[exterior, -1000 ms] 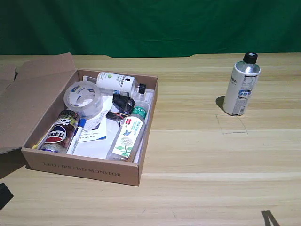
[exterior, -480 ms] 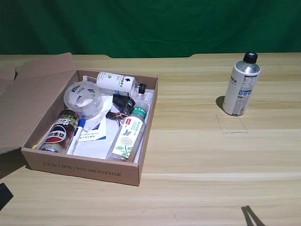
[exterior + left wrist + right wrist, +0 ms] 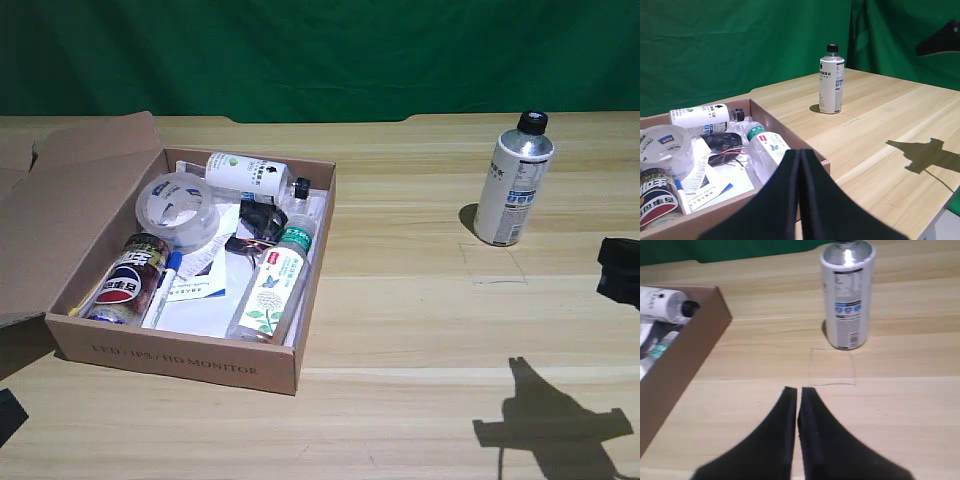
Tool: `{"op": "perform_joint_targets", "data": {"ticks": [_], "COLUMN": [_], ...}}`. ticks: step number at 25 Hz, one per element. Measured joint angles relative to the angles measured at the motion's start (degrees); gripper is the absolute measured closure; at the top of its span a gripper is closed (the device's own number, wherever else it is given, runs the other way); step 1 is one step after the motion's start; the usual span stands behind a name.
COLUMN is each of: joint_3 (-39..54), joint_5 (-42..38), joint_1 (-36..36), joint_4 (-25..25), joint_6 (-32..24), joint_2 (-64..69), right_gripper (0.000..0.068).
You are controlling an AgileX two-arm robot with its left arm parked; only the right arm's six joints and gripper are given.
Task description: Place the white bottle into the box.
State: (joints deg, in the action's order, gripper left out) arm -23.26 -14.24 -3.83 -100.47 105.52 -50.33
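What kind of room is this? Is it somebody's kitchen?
Probably not a kitchen. It looks like a robot test room: a green curtain hangs behind a wooden table, and a black claw faces the white bottle.

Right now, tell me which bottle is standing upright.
The white bottle, black-capped, alone on the table. The other bottles lie on their sides inside the box.

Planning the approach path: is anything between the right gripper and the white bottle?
Nothing visible. In the right wrist view the gripper, fingers shut, faces the white bottle across bare table, with only a faint pencilled square on the wood between them. The box sits off to the exterior view's left.
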Motion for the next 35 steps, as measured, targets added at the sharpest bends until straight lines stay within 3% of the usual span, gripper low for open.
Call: {"op": "perform_joint_targets", "data": {"ticks": [4,6,8,13,15,21,28,35], "joint_3": [-2.0,-3.0,-4.0,-5.6,-6.3,-11.1,-18.6,-28.8], "joint_5": [4.3,4.5,4.3,4.0,4.7,4.9,2.6,8.7], "joint_1": [0.0,0.0,0.0,0.0,0.0,0.0,0.6,5.8], "joint_4": [0.2,0.2,0.2,0.2,0.2,0.2,2.0,2.9], "joint_6": [-1.5,-3.2,-4.9,-8.7,-9.2,-9.0,-8.7,-8.7], "joint_2": [-3.3,-4.2,-5.3,-6.6,-6.6,-7.6,-22.1,-36.9], "right_gripper": [0.0661,0.061,0.051,0.0111,0.0027,0.0004,0.0004,0.0004]}}
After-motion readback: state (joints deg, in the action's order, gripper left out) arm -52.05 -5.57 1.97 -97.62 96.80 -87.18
